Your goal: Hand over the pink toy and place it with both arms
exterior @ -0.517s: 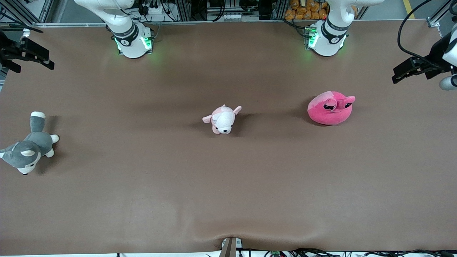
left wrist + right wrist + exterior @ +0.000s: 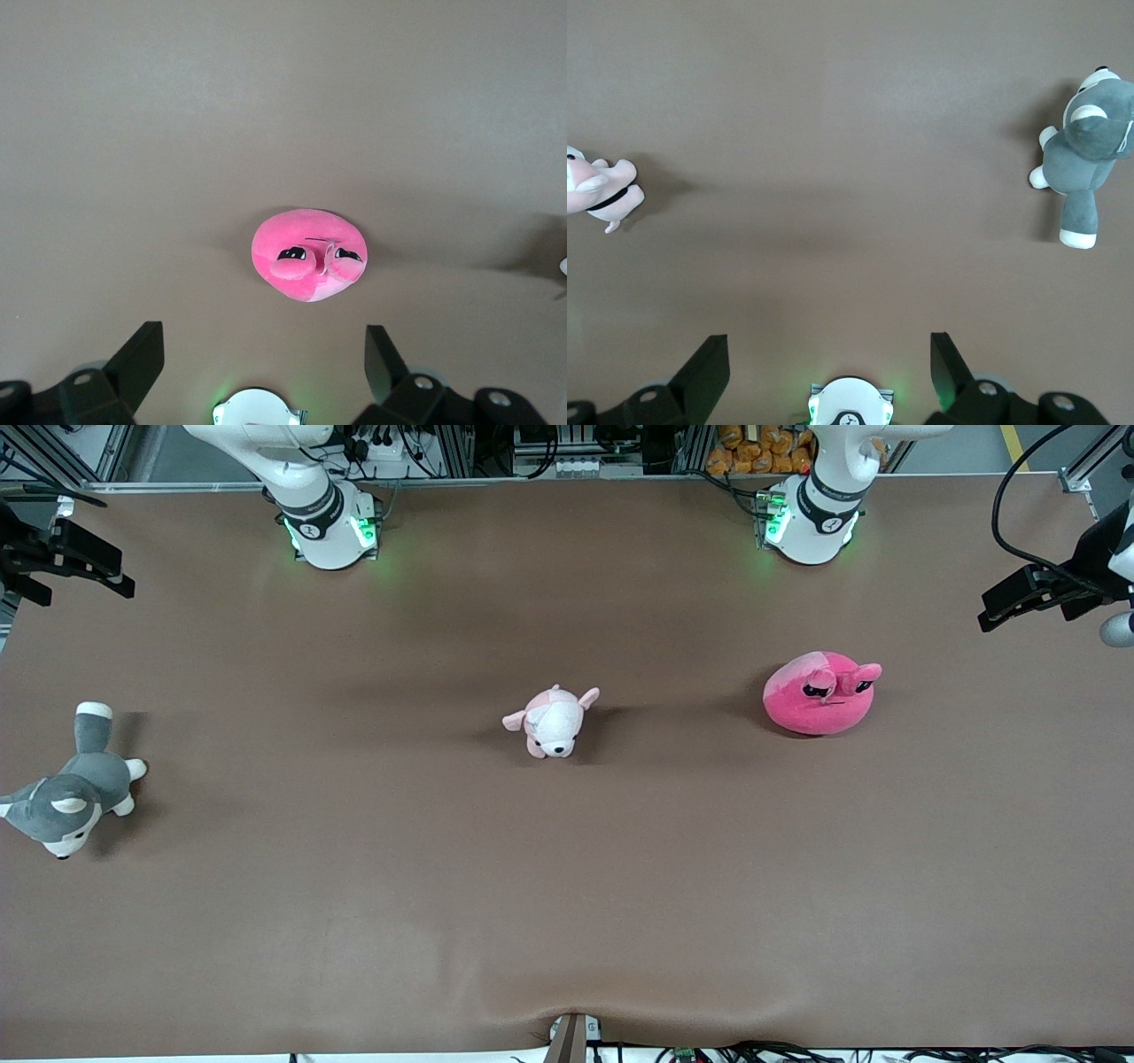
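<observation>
Your left gripper [image 2: 1019,595] has stayed almost still since half a second ago, hanging over the table's edge at the left arm's end, jaws spread wide; your right gripper [image 2: 97,571] is waiting wide open at its own end; the pink toy [image 2: 819,693] is lying untouched on the table [image 2: 567,903], beside the puppy plush [image 2: 554,722].

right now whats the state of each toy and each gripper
pink toy: resting on the table toward the left arm's end, untouched
pale pink puppy plush: lying mid-table, free
grey husky plush: lying toward the right arm's end, free
left gripper: open, empty, high over the table with the pink toy in its view
right gripper: open, empty, waiting high over its end
</observation>
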Action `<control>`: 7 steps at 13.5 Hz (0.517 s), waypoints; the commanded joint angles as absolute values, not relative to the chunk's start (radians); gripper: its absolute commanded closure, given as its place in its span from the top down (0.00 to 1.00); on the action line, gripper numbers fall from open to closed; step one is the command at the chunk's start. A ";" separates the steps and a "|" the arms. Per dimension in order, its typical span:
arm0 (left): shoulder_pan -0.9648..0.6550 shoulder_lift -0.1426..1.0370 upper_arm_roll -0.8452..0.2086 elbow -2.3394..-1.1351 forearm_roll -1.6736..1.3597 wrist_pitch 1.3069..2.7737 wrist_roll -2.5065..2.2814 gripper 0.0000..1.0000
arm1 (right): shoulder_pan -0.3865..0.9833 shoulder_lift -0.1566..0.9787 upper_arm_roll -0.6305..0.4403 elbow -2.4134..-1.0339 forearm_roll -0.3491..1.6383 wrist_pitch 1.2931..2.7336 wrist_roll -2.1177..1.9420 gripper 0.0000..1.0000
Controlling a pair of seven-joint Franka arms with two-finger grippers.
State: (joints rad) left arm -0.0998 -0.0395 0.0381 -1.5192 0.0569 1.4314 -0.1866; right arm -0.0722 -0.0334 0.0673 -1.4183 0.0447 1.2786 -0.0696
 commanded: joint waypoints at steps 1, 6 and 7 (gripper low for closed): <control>-0.097 -0.044 0.041 -1.508 0.055 1.413 -0.167 1.00 | -0.100 -0.023 0.083 -1.396 0.051 1.264 -0.077 1.00; -0.095 -0.044 0.041 -1.511 0.055 1.413 -0.169 1.00 | -0.100 -0.023 0.084 -1.396 0.051 1.264 -0.077 1.00; -0.092 -0.044 0.043 -1.512 0.054 1.413 -0.169 1.00 | -0.100 -0.023 0.083 -1.396 0.051 1.264 -0.077 1.00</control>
